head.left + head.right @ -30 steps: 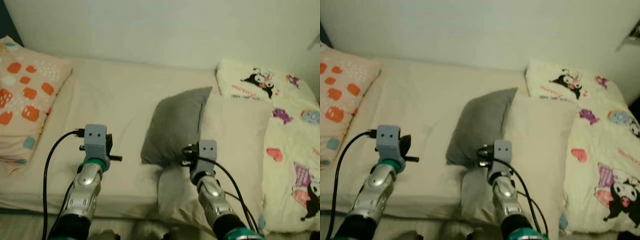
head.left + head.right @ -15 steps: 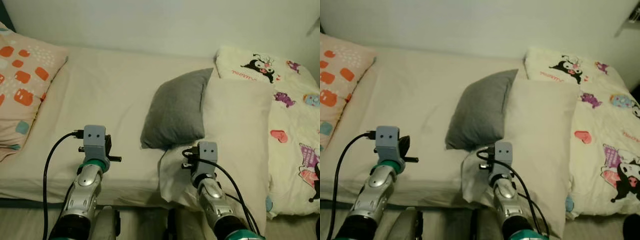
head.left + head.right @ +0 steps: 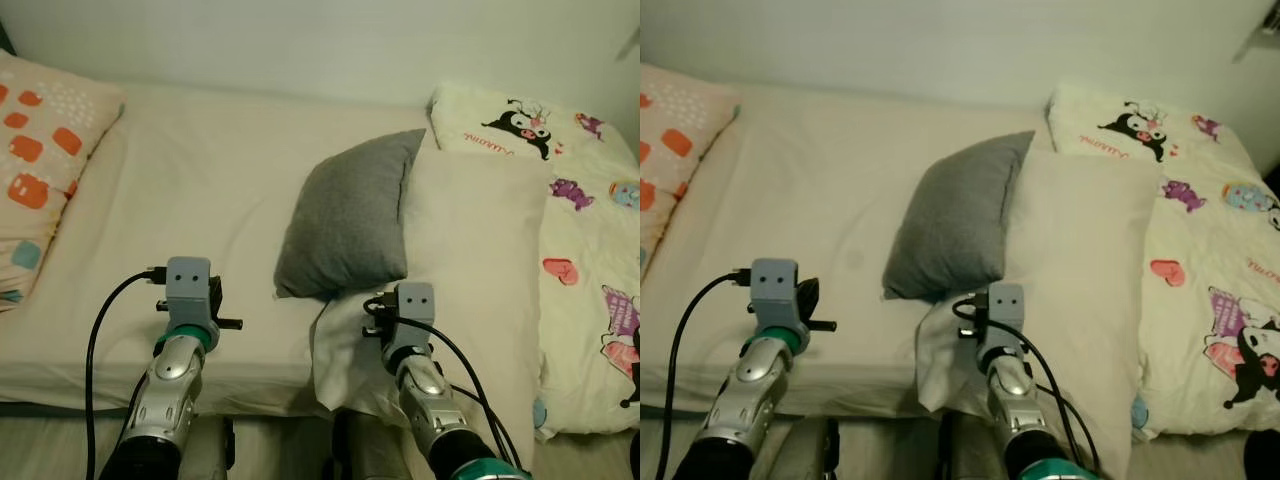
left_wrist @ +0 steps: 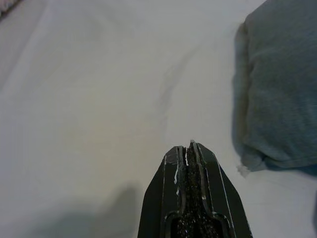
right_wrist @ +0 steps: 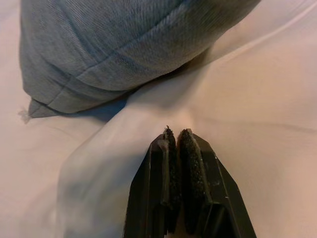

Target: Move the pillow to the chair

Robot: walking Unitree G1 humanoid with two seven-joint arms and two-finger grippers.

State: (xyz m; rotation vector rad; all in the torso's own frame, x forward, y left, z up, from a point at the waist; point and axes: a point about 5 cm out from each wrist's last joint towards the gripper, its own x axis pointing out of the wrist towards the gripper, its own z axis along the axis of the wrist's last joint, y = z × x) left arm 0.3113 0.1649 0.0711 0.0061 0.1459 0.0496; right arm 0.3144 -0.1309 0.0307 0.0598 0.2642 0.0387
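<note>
A gray pillow lay in the middle of the bed, leaning on a big cream pillow to its right. The right end effector was near the gray pillow's near corner, just over the cream pillow, with its fingers slightly apart and holding nothing. The left end effector hung over the bare sheet to the left, closed and empty. A pillow with orange spots sat at the far left.
</note>
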